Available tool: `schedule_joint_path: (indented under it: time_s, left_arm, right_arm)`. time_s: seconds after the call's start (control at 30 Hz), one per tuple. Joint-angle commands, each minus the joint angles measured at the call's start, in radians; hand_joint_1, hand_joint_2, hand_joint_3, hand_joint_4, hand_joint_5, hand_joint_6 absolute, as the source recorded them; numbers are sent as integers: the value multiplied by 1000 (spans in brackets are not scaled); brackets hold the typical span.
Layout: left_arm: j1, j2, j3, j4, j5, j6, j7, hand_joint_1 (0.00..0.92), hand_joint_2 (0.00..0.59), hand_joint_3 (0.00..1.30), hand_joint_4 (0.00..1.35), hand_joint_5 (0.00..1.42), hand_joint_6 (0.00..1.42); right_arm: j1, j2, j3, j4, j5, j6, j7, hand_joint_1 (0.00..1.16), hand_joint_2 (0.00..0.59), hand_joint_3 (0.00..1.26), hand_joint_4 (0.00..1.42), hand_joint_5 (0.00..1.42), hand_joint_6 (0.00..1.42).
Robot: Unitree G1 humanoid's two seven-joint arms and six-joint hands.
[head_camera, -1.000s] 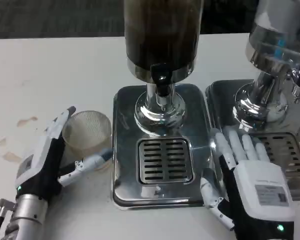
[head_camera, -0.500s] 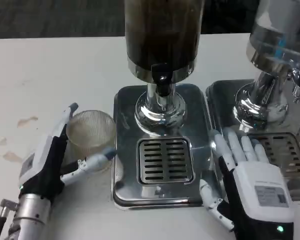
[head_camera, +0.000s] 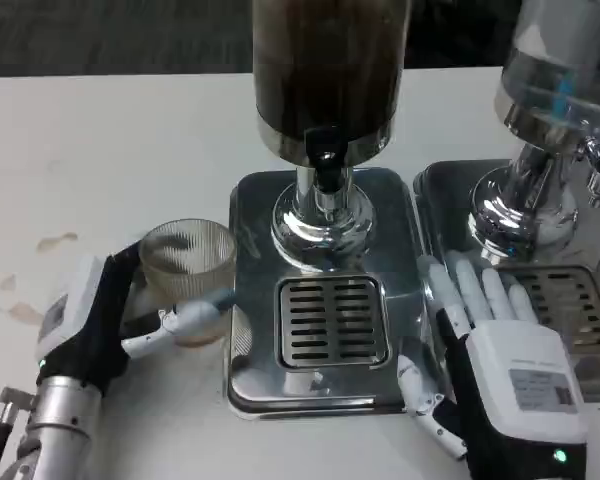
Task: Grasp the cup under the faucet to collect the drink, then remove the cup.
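left hand (head_camera: 100,325) grips cup (head_camera: 188,268) beside tray (head_camera: 250,380); label on right hand (head_camera: 500,360) unreadable.

Left robot hand (head_camera: 100,325) gripping cup (head_camera: 188,268), beside dispenser (head_camera: 325,200)

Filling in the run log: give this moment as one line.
left hand: holds cup | cup: beside drip tray, not under faucet | right hand: open, above tray edge

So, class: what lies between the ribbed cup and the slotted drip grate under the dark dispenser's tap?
In the head view, only the shiny steel tray lies between the cup and the grate; the left hand holds the cup.
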Motion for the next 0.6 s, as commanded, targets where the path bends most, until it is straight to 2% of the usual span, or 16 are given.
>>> schedule_joint_path:
  time_s: [0.03,0.3,0.6]
  left_arm:
    - [17,0,-18,6,24,8,21,471,63,571,739,874,952]
    - [31,0,-9,-11,29,-5,130,500,33,683,829,929,1022]
    - [38,-11,11,-5,14,-10,152,569,8,825,976,1074,1153]
  right_arm:
    - [-3,1,-3,-1,14,-11,2,74,534,54,0,0,0]
    - [-7,1,-3,5,19,-12,1,77,534,54,0,0,3]
    - [-15,-3,-4,11,24,-15,-1,78,533,54,0,0,14]
